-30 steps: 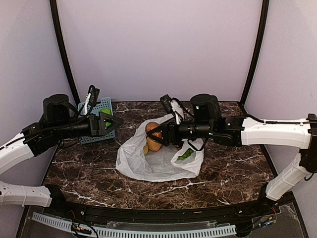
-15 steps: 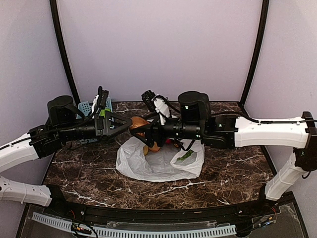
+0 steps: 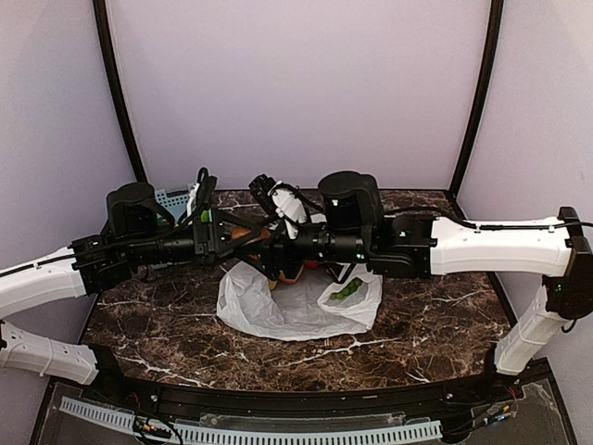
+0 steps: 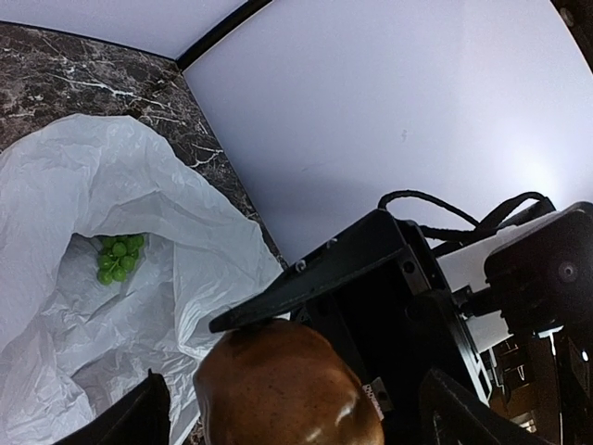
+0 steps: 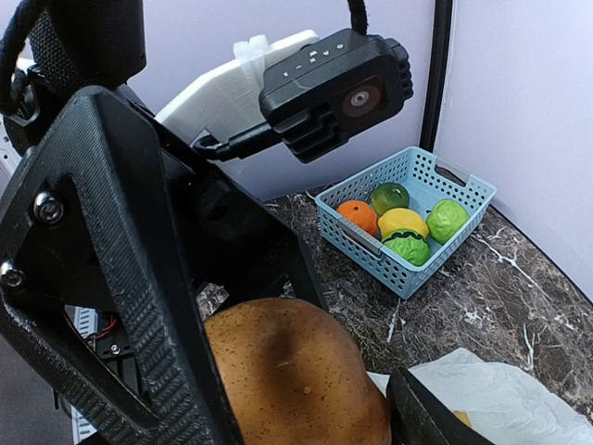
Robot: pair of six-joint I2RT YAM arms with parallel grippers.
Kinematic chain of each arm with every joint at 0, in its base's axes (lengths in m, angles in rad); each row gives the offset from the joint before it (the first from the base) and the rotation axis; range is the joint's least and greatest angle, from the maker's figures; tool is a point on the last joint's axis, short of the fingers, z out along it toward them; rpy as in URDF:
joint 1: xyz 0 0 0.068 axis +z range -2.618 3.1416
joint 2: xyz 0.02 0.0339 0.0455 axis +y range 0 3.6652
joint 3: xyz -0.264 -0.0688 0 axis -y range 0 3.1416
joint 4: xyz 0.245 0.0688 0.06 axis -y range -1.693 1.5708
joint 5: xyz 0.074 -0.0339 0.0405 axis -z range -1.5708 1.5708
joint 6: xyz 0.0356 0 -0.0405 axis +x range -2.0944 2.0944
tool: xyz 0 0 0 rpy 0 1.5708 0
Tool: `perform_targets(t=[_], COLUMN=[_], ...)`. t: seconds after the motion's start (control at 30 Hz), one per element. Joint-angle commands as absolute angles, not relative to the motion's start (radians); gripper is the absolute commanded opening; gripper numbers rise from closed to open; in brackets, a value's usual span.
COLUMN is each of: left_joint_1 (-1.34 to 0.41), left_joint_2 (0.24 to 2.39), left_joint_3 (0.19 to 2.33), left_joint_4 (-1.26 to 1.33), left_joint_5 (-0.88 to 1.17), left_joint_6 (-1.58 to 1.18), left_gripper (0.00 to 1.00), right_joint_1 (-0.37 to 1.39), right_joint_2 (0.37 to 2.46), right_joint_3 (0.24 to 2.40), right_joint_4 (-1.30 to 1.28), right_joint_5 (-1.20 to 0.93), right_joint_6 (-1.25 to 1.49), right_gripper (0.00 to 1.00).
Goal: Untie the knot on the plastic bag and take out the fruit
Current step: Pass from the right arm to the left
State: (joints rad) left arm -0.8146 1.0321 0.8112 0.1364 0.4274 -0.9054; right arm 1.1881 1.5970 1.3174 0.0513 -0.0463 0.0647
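Observation:
My right gripper [image 3: 252,246] is shut on a brownish-orange fruit [image 3: 244,234], held in the air above the left part of the plastic bag [image 3: 287,311]. In the right wrist view the fruit [image 5: 296,371] fills the gap of the right gripper [image 5: 296,403]. My left gripper [image 3: 230,243] faces it, open. In the left wrist view the fruit [image 4: 287,389] sits between that gripper's [image 4: 296,419] spread fingers, with gaps on both sides. The white bag [image 4: 93,185] lies flat and open, with a green fruit [image 3: 347,290] and a tan one [image 3: 290,274] inside. No knot shows.
A blue lattice basket [image 5: 408,222] with several orange, yellow and green fruits stands at the table's back left, mostly hidden behind the left arm in the top view [image 3: 174,197]. Dark marble table [image 3: 435,315] with purple walls close behind.
The right arm has lifted the brownish-orange fruit out of the bag and carried it left. The left gripper has swung right to meet it and opened a little wider.

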Motion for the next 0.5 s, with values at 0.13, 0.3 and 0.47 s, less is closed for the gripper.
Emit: perform_targets(t=[0.13,0.3,0.47], left_joint_1=[-0.819,-0.819,-0.819], left_joint_2=[0.999,1.000,0.999], left_joint_3=[0.753,0.740,0.732], left_joint_4=[0.186,0.190,0.208], left_joint_5=[0.372,0.375,0.377], left_joint_6=[-0.936,-0.948,-0.950], left_gripper=[0.84,0.68,0.55], right_joint_1=[1.212,1.213,1.216], right_joint_2=[1.612,1.620,1.624], right_joint_3=[1.344,1.348,1.348], right_joint_4=[0.043,0.038,0.025], right_joint_5=[-0.015,-0.010,-0.007], right_joint_6=[0.049,0.047,0.043], right_gripper=[0.69,0.70,0.72])
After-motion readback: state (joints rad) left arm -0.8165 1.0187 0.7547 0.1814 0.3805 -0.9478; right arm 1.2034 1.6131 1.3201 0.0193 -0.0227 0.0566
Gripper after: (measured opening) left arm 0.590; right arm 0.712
